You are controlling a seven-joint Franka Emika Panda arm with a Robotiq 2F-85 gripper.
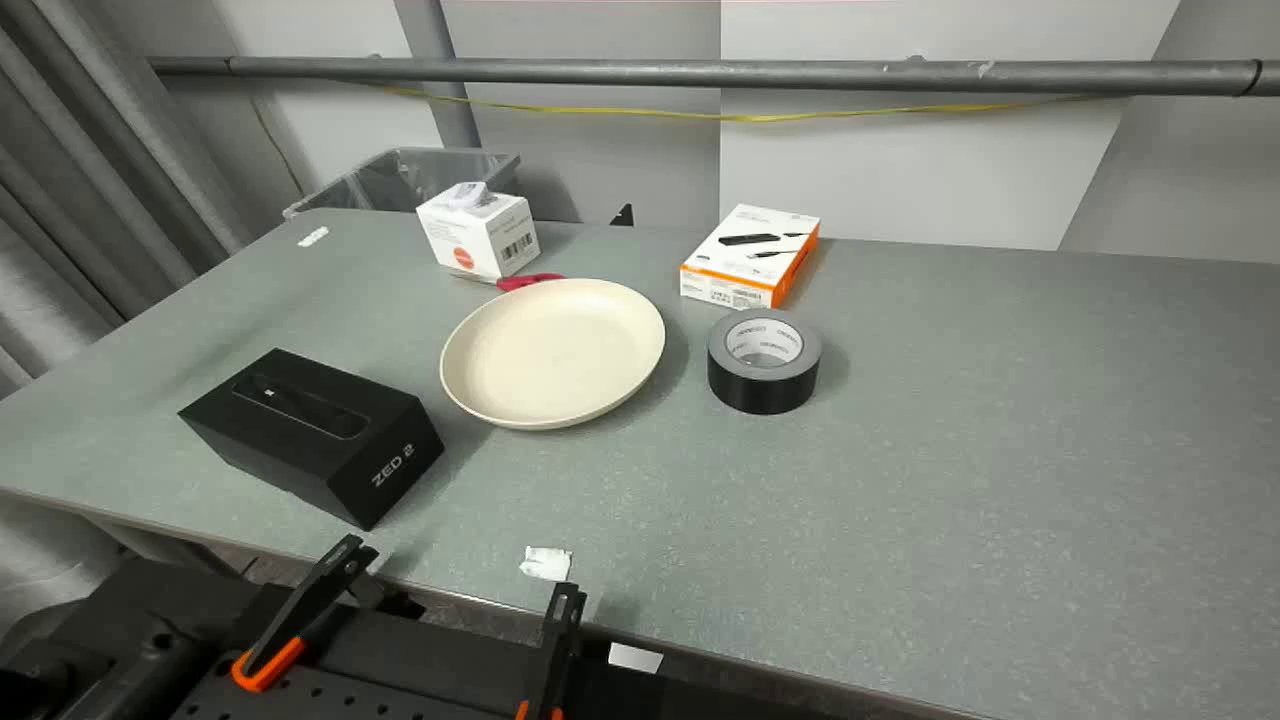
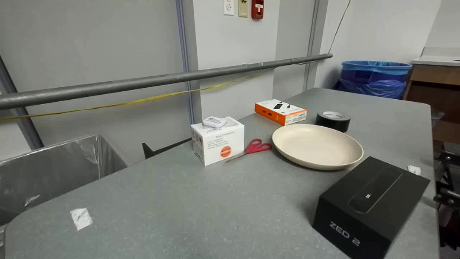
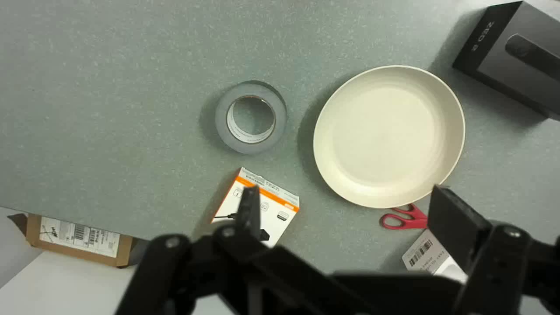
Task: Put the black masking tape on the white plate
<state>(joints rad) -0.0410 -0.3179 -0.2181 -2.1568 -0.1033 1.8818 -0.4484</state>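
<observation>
On the left of my wrist view lies the small, thick, black ring-shaped roll of tape (image 3: 250, 148), flat on the grey speckled table (image 3: 109, 109). It is round, with no long side to line up with. Next comes the flat white box with an orange stripe (image 3: 273, 214), just below the roll in the view and partly behind a finger. My black gripper (image 3: 345, 192) sits at the bottom, its two fingers (image 3: 457, 223) spread wide and gripping nothing. Past the gap shows the round cream-white plate with a raised rim (image 3: 389, 135), with red-handled scissors (image 3: 415, 221) close by. Far right is the black oblong box marked ZED 2 (image 3: 507, 57).

What counts is this — the roll lies straight up the view from the tip of the finger on the left, not in line with the gap. So I think I must move left and up the view till the gap is over the roll, then go down. I am high above the table, though no exterior view shows the gripper. Dropping too soon could bump the white box.
</observation>
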